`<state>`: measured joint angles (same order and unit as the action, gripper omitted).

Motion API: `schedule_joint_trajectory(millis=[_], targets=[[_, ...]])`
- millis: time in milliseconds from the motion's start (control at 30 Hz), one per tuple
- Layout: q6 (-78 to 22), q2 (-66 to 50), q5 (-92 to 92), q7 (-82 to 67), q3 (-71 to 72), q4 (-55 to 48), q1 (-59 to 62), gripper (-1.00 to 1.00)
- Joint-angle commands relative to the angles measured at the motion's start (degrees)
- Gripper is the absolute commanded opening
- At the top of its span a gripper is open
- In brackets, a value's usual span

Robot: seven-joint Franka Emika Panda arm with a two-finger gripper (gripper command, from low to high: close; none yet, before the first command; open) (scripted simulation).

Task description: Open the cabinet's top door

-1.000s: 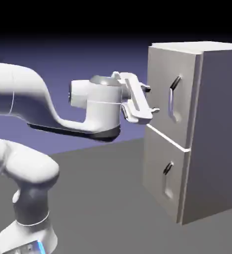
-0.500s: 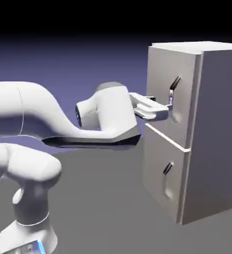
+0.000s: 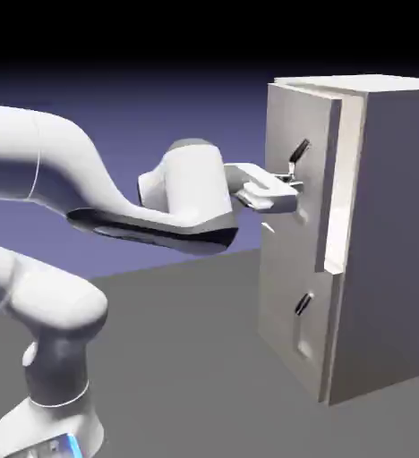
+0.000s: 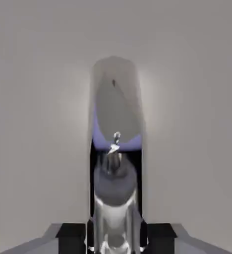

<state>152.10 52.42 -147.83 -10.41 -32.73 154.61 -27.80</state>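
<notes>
White end effector [image 3: 290,184] pinching the handle [image 3: 297,161], light-grey top door [image 3: 294,224] ajar.

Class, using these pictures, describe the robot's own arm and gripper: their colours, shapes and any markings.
The arm is glossy white, with thick, rounded, tube-like segments and dark trim along an underside. A bright blue strip marks its base. The gripper has a slim white body; its small fingertips look black and grey, blocky. No cable shows.
</notes>
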Motion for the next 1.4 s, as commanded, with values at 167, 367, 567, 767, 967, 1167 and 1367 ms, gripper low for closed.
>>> schedule_joint_trajectory(millis=[167, 367, 567, 767, 967, 1167, 1367], targets=[[-6.8, 3.8, 15.0, -5.9, 11.1, 6.4, 6.9, -1.00], [-14.7, 7.6, 30.0, -11.0, 21.6, 10.8, 9.7, -1.00], [-24.4, 9.4, 44.9, -14.6, 32.3, 12.9, 9.3, -1.00], [-36.6, 7.4, 59.9, -15.9, 44.2, 11.8, 7.8, -1.00], [-50.7, 0.4, 73.8, -14.8, 56.6, 6.2, 8.1, -1.00], [-65.7, -10.2, 84.5, -12.0, 68.5, -3.6, 12.5, -1.00], [-80.6, -22.0, 90.9, -8.0, 79.4, -15.5, 20.0, -1.00]])
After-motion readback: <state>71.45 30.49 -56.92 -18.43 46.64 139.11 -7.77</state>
